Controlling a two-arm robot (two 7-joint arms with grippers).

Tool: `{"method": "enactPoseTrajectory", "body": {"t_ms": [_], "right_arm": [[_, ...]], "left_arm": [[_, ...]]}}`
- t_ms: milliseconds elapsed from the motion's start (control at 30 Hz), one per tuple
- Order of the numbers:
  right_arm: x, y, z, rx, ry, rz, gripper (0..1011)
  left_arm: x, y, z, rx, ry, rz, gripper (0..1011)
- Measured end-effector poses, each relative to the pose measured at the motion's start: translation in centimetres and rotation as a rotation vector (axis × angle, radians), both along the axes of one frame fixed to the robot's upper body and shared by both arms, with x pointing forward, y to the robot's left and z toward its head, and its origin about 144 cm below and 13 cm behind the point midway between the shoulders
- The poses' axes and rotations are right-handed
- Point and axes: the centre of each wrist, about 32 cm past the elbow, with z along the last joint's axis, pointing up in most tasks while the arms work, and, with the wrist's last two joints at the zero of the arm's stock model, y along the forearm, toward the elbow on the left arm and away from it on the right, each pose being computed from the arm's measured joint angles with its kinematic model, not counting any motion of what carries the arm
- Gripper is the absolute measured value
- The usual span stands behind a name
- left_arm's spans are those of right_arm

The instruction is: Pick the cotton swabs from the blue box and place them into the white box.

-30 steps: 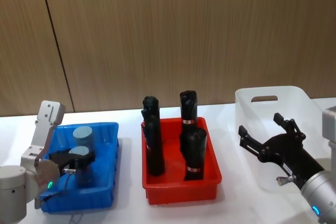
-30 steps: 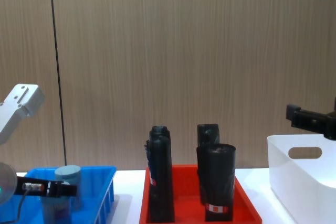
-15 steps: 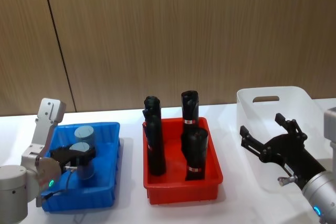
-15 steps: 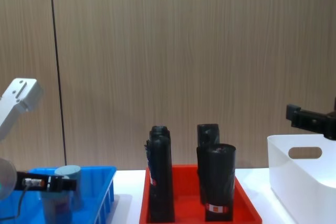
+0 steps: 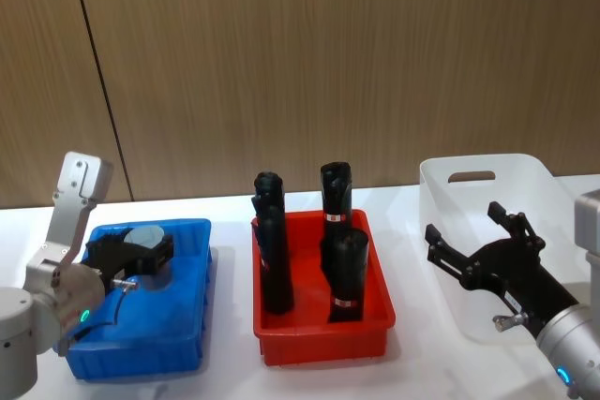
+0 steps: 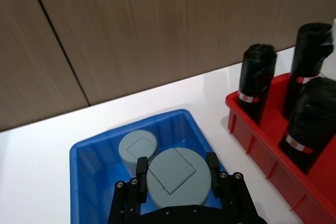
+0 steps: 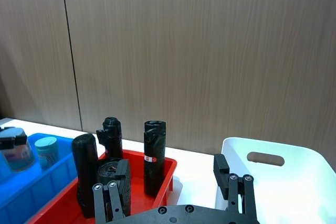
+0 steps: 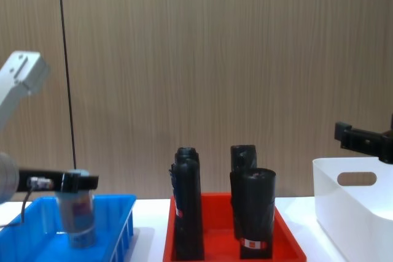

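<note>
Blue-lidded cotton swabs jar [image 6: 173,176] gripped by left pincer [image 6: 176,167] above blue box [image 5: 141,362] | right pincer [image 5: 464,220] wide, well apart | risk: smooth jar slips (high grip) before white box [image 5: 441,175].

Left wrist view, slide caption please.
Left gripper shut on a clear, pale-blue-lidded cotton swab jar over the bright blue plastic basket; second jar inside.

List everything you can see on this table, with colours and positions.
held cotton swab jar: one, pale blue lid, in the left pincer over the blue box
free cotton swab jar: one, pale blue lid, standing in the blue box
blue box: one, blue, left
black rolls: four, black, upright in the red tray
red tray: one, red, middle
white box: one, white, right
table: one, white
left pincer: black, shut on the held jar
right pincer: black, open, at the white box
</note>
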Motion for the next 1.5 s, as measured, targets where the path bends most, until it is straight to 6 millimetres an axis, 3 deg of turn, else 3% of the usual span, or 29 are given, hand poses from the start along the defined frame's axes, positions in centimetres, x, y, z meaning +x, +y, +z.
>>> {"method": "enactPoseTrajectory", "body": {"t_ms": [733, 1500], "right_arm": [[0.0, 0.0, 0.0, 0.0, 0.0, 0.0, 1002], [0.0, 0.0, 0.0, 0.0, 0.0, 0.0, 1002]], "left_arm": [[-1.2, 0.6, 4.9, 0.016, -0.103, -0.308, 670], [0.5, 1.7, 6.5, -0.029, -0.123, -0.675, 670]]}}
